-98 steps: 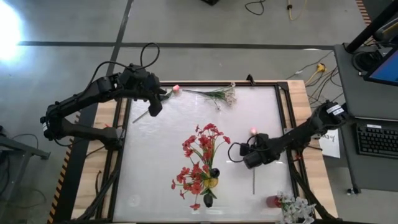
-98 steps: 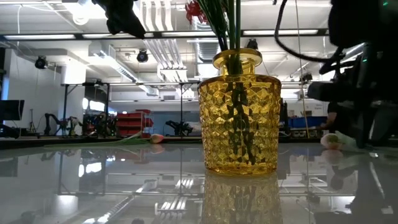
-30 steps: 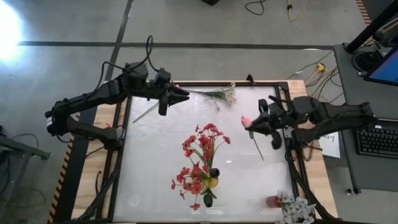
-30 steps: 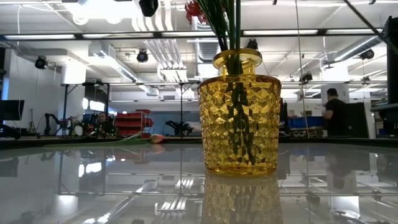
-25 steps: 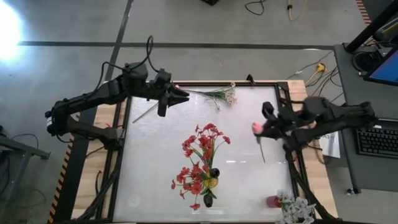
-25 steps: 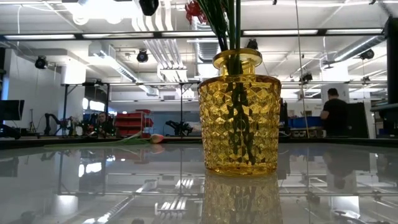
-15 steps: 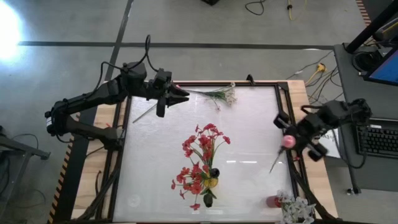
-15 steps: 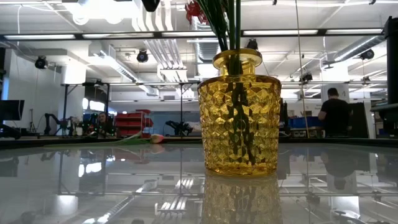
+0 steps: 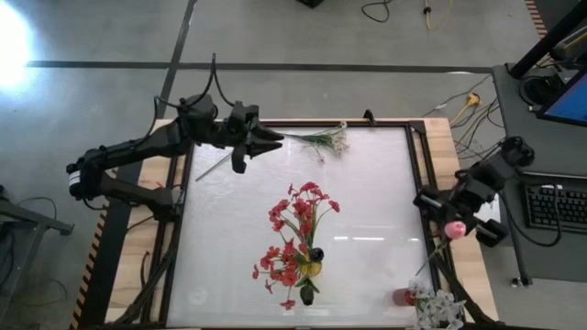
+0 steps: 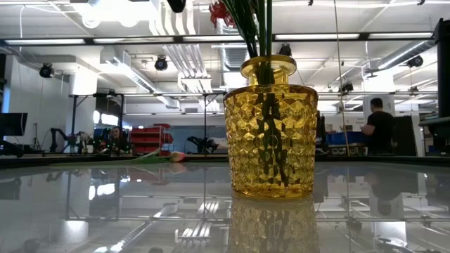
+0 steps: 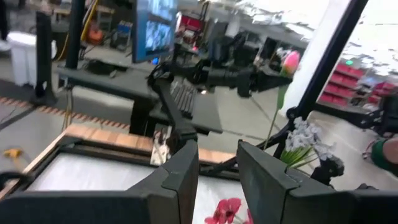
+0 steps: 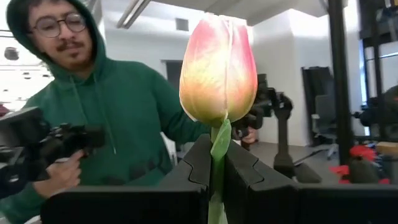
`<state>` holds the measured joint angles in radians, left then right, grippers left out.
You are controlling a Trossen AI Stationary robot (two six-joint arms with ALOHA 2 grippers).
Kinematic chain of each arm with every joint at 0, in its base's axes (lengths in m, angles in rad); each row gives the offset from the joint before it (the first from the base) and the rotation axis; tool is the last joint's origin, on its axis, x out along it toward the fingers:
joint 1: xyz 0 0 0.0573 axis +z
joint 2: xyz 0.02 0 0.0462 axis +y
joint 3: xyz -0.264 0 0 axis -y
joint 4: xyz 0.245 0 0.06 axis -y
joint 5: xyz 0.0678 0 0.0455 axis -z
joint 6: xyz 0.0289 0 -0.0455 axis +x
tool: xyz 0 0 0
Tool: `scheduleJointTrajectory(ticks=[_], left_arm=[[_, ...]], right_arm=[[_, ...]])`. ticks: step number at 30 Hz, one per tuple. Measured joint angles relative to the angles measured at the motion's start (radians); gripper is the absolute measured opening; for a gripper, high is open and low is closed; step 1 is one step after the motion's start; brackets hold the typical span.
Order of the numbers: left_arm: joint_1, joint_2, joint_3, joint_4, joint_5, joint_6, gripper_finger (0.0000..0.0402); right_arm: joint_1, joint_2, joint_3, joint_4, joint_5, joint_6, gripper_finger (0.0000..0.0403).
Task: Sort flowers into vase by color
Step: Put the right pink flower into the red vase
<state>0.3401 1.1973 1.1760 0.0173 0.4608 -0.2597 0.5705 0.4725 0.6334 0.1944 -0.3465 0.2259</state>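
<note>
My right gripper [image 9: 448, 218] hangs over the table's right edge, shut on a pink tulip [image 9: 455, 228] whose bud [image 12: 217, 68] stands past the fingertips. My left gripper [image 9: 271, 140] hovers open near the far left corner, above a second pink tulip's stem [image 9: 211, 168]. That tulip's bud [image 10: 176, 156] lies on the table. A white spray [image 9: 323, 139] lies at the far edge. The yellow vase [image 10: 271, 133] with red flowers [image 9: 298, 220] stands at near centre. A small red vase [image 9: 404, 297] with white blooms [image 9: 437, 308] sits at the near right corner. My right gripper pinches the tulip's green stem [image 12: 217, 177] between its two fingers, just below the bud. The flower is lifted clear of the table. Its long stem [image 9: 426, 261] trails from the gripper toward the near edge.
The dark table frame [image 9: 424, 165] runs along the right side under my right arm. A person in a green top [image 12: 124, 124] stands beyond the table, holding hand controllers. A keyboard [image 9: 558, 203] and paper lie on the desk to the right.
My right arm has swung from over the table's right half toward the right edge and the near side, carrying the pink tulip lifted clear. The tulip's stem has turned about with it. My left gripper has risen, shifted sideways and turned.
</note>
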Motion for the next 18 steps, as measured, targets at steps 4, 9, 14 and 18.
scheduleJointTrajectory(ticks=[4, 9, 14, 18], left_arm=[[-0.001, 0.0, -0.057, 0.095, 0.005, -0.023, 0.0099], [-0.001, 0.0, -0.106, 0.169, 0.031, -0.065, 0.0099], [-0.001, 0.001, -0.109, 0.176, 0.05, -0.072, 0.0099], [0.0, 0.002, -0.109, 0.174, 0.05, -0.075, 0.0099]], right_arm=[[0.043, 0.017, -0.01, 0.01, 0.033, -0.017, 0.0012], [0.077, 0.048, -0.011, 0.099, 0.035, -0.018, 0.0012], [0.097, 0.067, -0.012, 0.104, 0.035, -0.017, 0.0012], [0.115, 0.096, -0.013, 0.109, 0.037, -0.01, 0.0012]])
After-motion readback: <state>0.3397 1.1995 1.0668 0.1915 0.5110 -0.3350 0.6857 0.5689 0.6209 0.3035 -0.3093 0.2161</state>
